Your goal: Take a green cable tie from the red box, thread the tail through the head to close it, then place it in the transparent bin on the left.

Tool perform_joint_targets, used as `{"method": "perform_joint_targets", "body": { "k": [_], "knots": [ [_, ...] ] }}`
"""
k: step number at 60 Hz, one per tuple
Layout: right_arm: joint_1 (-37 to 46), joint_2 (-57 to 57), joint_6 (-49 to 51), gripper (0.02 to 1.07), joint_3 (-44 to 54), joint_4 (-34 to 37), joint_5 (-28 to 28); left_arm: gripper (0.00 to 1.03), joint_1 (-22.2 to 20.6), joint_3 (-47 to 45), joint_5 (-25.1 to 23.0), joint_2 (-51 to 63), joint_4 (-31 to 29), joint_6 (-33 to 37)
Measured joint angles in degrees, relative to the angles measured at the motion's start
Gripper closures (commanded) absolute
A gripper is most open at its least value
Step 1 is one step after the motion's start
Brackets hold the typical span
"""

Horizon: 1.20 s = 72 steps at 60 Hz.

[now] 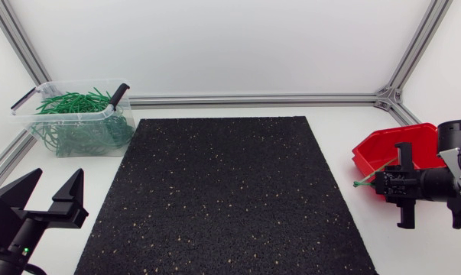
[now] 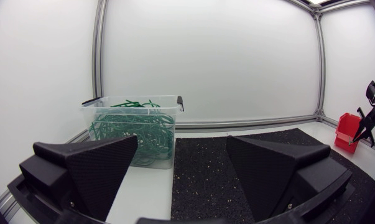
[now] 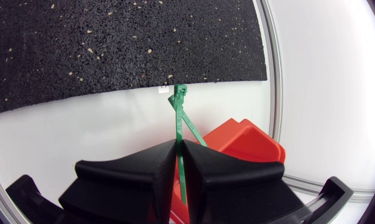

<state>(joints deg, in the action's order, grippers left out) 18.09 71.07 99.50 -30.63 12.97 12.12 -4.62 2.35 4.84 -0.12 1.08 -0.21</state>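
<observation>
Both fingers of the right gripper (image 3: 178, 144) were pressed together on a green cable tie (image 3: 180, 115), which stuck out ahead of the fingertips with its head outermost. The tie hung over the white table, between the red box (image 3: 249, 140) and the edge of the black mat (image 1: 222, 198). Two green strands showed ahead of the fingers; whether they were one tie or two could not be told.

- Risk: a second tie could have come along and snagged during threading.
- Risk: the thin strap, held by a narrow pinch, could have swivelled or slipped.
- Risk: the tail was hidden, so its aim at the head was unknown.

The left gripper (image 1: 60, 174) stood spread and empty, near the transparent bin (image 1: 85, 126) and well apart from the tie. Any misalignment at the meeting could have bent the strap aside.
</observation>
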Motion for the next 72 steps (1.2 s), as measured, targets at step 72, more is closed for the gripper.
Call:
{"method": "perform_joint_targets", "body": {
  "k": [72],
  "knots": [
    [-1.7, -12.5, -17.4, 1.01, -28.4, 41.1, 17.7, 0.04, 0.0, 0.0, 0.0, 0.0, 0.0, 0.0]
  ]
}}
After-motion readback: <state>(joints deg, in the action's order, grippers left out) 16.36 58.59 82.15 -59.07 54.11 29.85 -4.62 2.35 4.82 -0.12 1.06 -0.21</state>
